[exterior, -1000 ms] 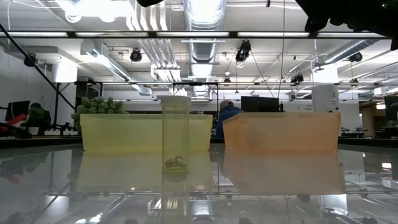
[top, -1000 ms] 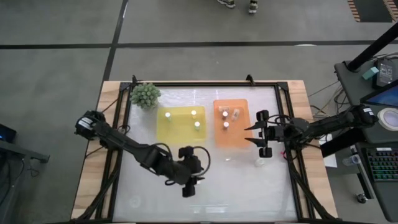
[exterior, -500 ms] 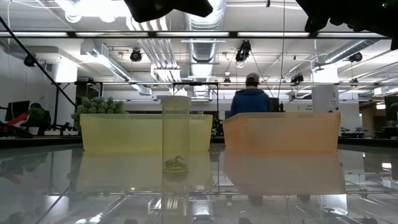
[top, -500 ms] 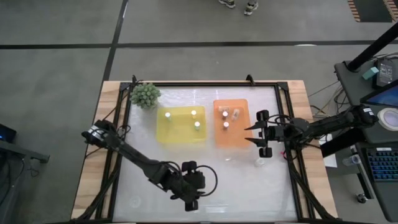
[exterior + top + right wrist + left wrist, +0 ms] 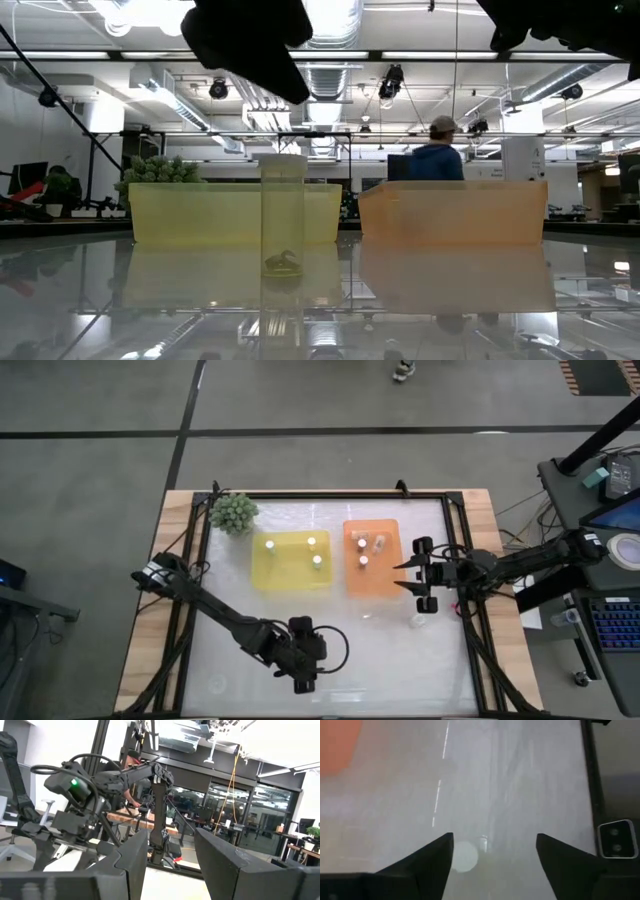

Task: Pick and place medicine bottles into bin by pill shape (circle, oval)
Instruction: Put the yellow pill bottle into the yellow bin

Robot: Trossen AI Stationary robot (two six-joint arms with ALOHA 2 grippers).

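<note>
Left wrist view: left gripper point(image 5: 494, 851) released above a bottle point(image 5: 465, 856) on the desk point(image 5: 520, 780); next, descend and clench; right gripper point(image 5: 413, 577) released, waiting beside the orange bin point(image 5: 374, 582).

Two dark, jointed arms trailing looped black cables, each ending in two black wedge-shaped fingers point(image 5: 425, 862)

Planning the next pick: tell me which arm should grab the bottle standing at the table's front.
Left. Its open hand points down with the bottle just ahead, by one finger. The right hand waits beside the orange bin, farther off.
</note>
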